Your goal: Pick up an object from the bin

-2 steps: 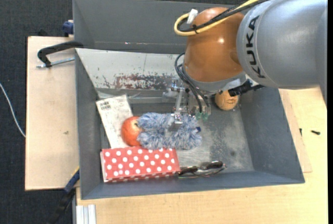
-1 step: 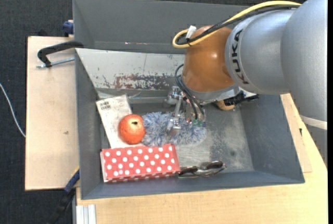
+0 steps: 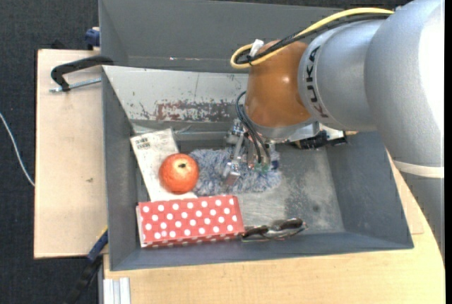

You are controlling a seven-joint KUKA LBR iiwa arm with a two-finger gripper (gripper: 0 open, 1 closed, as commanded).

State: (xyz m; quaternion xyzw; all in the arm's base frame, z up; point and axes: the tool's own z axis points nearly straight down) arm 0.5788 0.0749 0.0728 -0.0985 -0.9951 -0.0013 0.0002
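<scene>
Camera view from above. The tool [image 3: 244,158] is hanging over the middle of the grey bin [image 3: 357,221], its tip just above or touching a crumpled blue-grey cloth [image 3: 212,181] that is lying on the bin floor. Whether the tool is spread or pressed together cannot be told, since the wrist is covering it.

A red apple [image 3: 179,173] is sitting at the cloth's left edge, partly on a white printed card [image 3: 150,147]. A red box with white dots [image 3: 189,220] is lying along the near wall, with a dark, thin, spectacles-like item [image 3: 277,228] just beside its right end.

As judged, the cloth is being the nearest candidate: light, soft and limp, it is likely drooping when lifted, so a raised fold near its middle is offering the surest hold. The apple, being round and smooth, is looking more prone to slipping.
</scene>
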